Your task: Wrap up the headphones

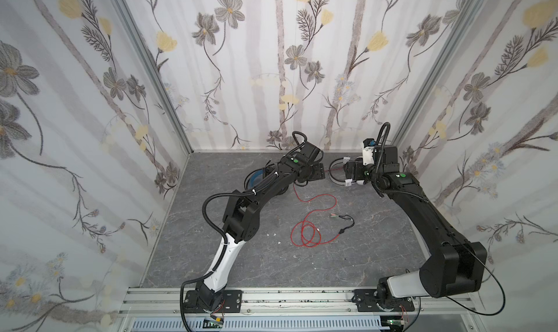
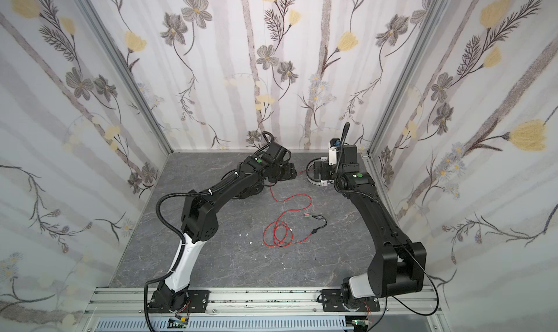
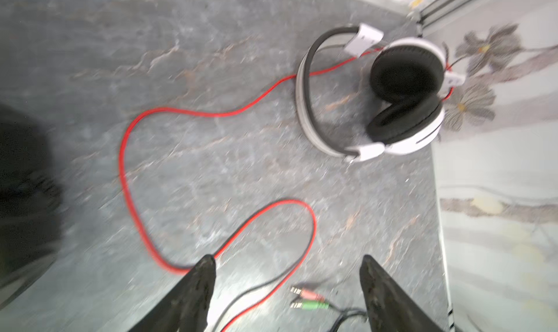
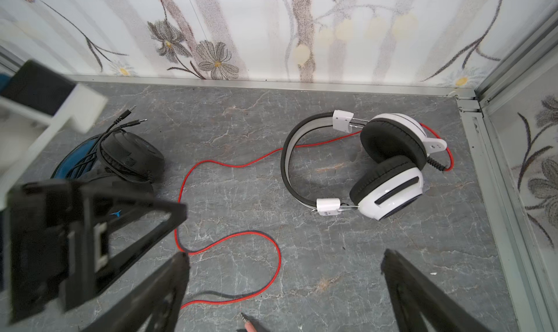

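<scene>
R claw [image 4: 285, 256] gapes wide, empty, hovering over white headphones [image 4: 395, 191]. L claw [image 3: 287, 258] is open too, nothing gripped, just left of them. Their red cable [image 4: 229, 164] trails out below both claws. Black pair [image 4: 129, 155] sits further left: clear in right wrist view, but mostly hidden under L arm [image 1: 265, 191] in both top views.

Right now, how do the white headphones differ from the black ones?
The white headphones have a red cable sprawled loose across the table; the black headphones have a black cable bunched on them. The white pair has black pads; the black pair a blue inner band. Both are over-ear, lying on the table, unheld.
</scene>
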### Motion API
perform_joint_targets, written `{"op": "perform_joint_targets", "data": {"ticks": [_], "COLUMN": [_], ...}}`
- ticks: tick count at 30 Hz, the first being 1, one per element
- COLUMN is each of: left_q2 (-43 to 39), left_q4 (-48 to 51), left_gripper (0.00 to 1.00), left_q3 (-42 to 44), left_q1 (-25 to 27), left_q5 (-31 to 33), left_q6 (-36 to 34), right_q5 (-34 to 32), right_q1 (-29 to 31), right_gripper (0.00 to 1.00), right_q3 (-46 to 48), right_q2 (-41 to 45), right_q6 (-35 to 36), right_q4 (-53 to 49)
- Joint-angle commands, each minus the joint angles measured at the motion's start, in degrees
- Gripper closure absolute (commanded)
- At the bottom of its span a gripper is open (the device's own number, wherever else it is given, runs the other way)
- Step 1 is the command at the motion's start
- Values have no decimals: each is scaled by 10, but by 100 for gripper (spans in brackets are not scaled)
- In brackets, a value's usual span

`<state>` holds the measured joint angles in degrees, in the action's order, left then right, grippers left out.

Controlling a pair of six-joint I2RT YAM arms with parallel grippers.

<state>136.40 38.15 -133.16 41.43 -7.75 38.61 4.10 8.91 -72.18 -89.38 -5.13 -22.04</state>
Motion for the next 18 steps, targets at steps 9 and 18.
{"op": "perform_joint_targets", "data": {"ticks": [9, 18], "left_q2": [199, 180], "left_q4": [-43, -27], "left_gripper": [24, 25], "left_q3": [-212, -128], "left_q1": [13, 25], "left_q5": [-17, 3], "left_q6": [133, 108], "right_q5": [-10, 10], "right_q1": [-17, -18], "right_gripper": [0, 1], "right_q3": [80, 67], "right_q2": [57, 31], "right_q6": [1, -2], "right_q4": [41, 41]}}
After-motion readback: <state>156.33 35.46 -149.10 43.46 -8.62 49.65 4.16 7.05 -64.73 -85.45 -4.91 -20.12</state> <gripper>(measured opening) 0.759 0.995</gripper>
